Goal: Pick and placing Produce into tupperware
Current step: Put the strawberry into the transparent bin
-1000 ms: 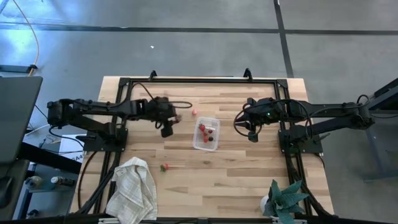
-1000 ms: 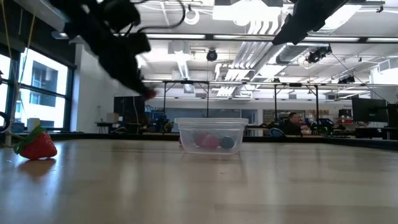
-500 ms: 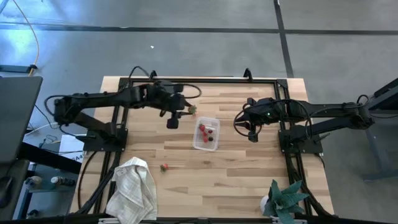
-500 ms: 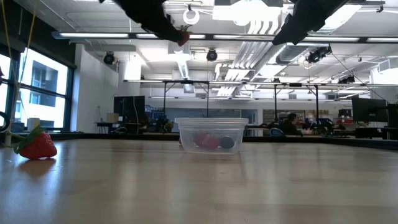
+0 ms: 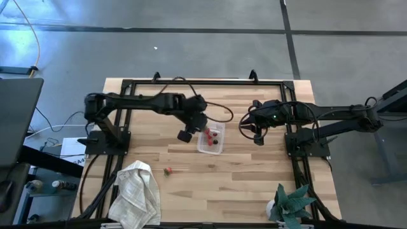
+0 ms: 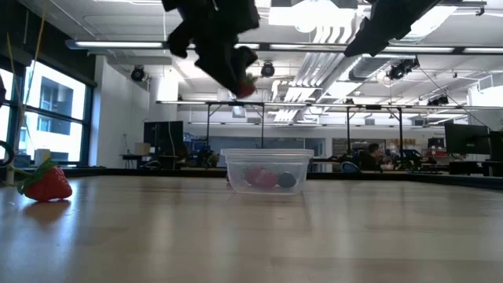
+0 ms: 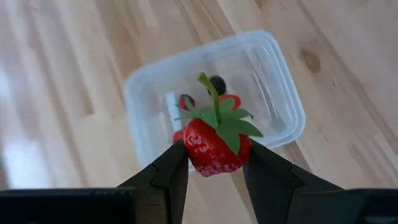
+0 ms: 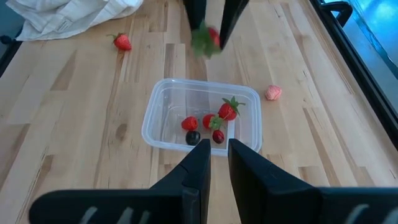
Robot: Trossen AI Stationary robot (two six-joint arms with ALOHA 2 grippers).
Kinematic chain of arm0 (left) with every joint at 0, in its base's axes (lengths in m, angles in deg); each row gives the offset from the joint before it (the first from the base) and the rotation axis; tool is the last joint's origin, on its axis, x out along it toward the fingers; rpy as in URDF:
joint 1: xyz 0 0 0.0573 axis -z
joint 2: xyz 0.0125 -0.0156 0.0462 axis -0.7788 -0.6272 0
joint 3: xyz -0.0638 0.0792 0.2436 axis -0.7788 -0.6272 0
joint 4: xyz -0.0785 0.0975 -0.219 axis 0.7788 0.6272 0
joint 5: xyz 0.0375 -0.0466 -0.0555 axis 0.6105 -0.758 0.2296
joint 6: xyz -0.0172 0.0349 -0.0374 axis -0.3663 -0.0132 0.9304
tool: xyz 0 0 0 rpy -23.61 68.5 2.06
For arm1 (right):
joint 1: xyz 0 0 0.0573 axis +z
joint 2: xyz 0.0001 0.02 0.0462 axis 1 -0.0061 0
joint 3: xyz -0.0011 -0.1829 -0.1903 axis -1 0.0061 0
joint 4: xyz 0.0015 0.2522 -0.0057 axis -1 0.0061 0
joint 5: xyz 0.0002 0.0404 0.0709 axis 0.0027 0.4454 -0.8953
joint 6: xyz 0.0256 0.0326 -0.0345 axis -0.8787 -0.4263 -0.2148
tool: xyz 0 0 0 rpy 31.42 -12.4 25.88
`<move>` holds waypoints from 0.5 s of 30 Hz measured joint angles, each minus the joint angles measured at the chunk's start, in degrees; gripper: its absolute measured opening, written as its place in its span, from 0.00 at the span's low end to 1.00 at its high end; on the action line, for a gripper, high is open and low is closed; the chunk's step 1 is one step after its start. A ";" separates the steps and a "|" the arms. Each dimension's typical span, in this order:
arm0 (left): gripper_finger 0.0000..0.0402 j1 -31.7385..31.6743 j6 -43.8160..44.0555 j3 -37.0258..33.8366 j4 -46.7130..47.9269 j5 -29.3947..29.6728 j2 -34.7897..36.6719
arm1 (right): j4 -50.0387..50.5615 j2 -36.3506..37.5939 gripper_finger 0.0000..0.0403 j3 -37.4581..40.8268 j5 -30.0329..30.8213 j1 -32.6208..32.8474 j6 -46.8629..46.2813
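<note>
My left gripper (image 7: 214, 158) is shut on a red strawberry (image 7: 213, 147) with green leaves. It hangs in the air over the clear tupperware (image 7: 211, 93), near the table's middle (image 5: 199, 124). The tupperware (image 5: 211, 137) sits flat on the wood and holds several small pieces, red and dark (image 8: 208, 124). One strawberry (image 5: 168, 170) lies loose on the table toward the near edge, and a pink piece (image 8: 273, 93) lies beside the container. My right gripper (image 8: 217, 162) waits slightly open to the container's right (image 5: 257, 135), touching nothing. My left gripper pinches the strawberry's red body (image 7: 205, 155) between its two fingers (image 7: 171, 171), coming from above and pointing down. The berry is lifted clear above the open container (image 6: 247, 88), with its leafy stem end (image 7: 214, 112) pointing away from the fingers toward the container.
A crumpled white towel (image 5: 135, 194) lies at the near left corner and a teal leafy plant (image 5: 292, 203) at the near right corner. A black frame (image 5: 203, 81) runs along the far edge and sides. Bare wood (image 5: 235, 175) lies between container and near edge.
My left gripper, shut on the strawberry all along, has swung from left of the tupperware toward the table's right. It rose high, then came down a little, and now stands over the container. The right arm has kept still.
</note>
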 joint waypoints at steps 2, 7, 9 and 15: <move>0.32 0.61 0.13 -0.43 -0.32 -0.45 -1.61 | 0.02 0.00 0.12 0.00 0.00 0.02 0.05; 0.32 2.24 0.22 -0.47 -1.70 -0.58 -5.63 | -0.01 0.00 0.12 0.00 0.00 0.00 0.04; 0.32 2.79 -0.20 -0.49 -1.79 -0.57 -7.26 | -0.01 0.01 0.12 0.00 0.00 0.01 0.00; 0.32 4.00 -0.32 -0.55 -3.27 -0.44 -12.66 | 0.02 0.00 0.12 0.00 0.00 0.02 0.05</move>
